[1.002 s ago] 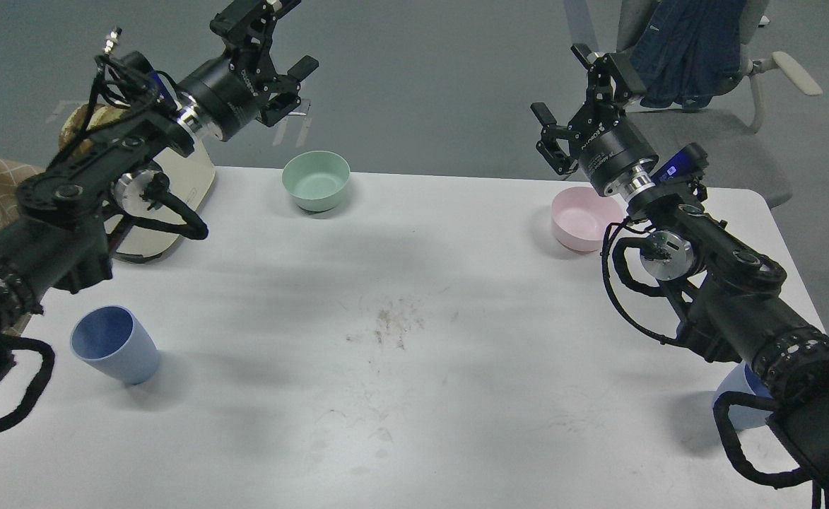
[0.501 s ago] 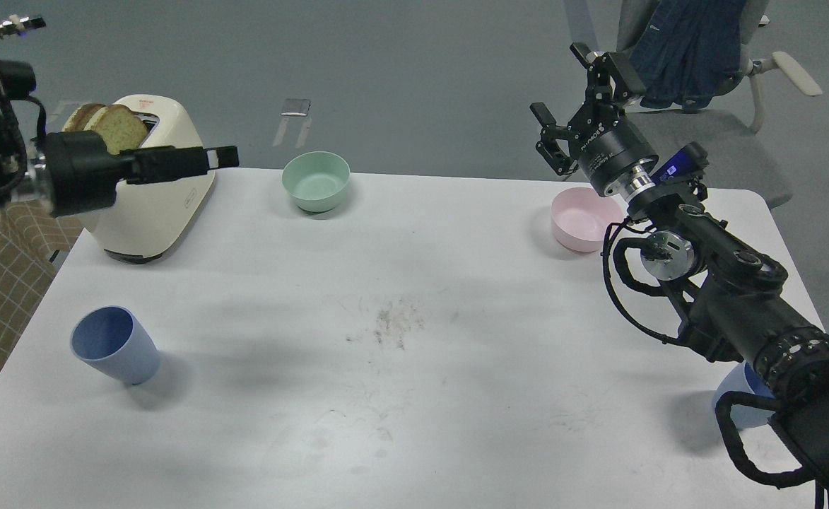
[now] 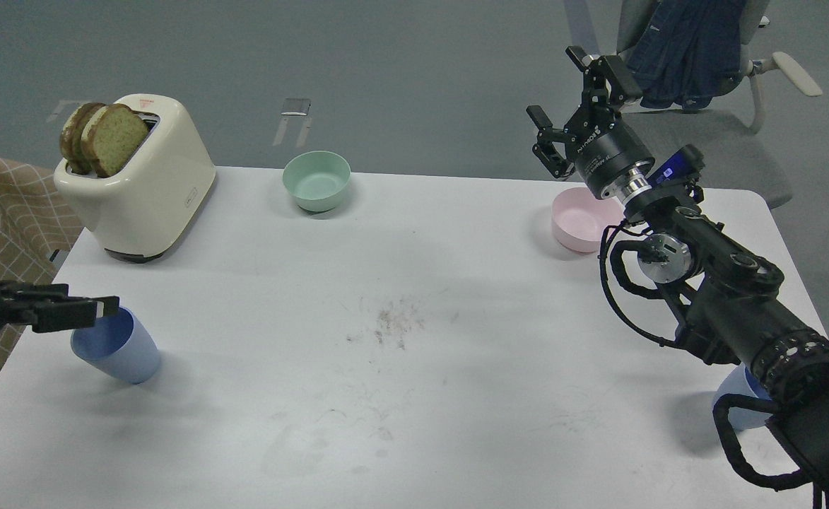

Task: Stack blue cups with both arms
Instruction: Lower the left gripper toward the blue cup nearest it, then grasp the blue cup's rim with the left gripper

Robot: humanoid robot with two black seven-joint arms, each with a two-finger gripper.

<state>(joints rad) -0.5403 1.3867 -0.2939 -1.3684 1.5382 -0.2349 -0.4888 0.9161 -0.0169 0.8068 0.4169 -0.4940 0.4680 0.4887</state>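
Note:
One blue cup (image 3: 119,351) stands upright at the table's near left. My left gripper (image 3: 103,308) comes in low from the left edge, its tips over the cup's far rim. It is seen side-on, so I cannot tell how its fingers stand. The second blue cup (image 3: 734,404) stands at the near right, mostly hidden behind my right arm. My right gripper (image 3: 559,88) is raised high beyond the pink bowl (image 3: 575,223), open and empty.
A cream toaster (image 3: 142,194) with two bread slices stands at the far left. A mint-green bowl (image 3: 316,180) sits at the far middle. The white table (image 3: 414,367) has scuff marks at its centre. A chair with a blue jacket (image 3: 683,49) stands beyond the table.
My left arm has swung down from high over the toaster to low beside the left blue cup. My right gripper has shifted only slightly.

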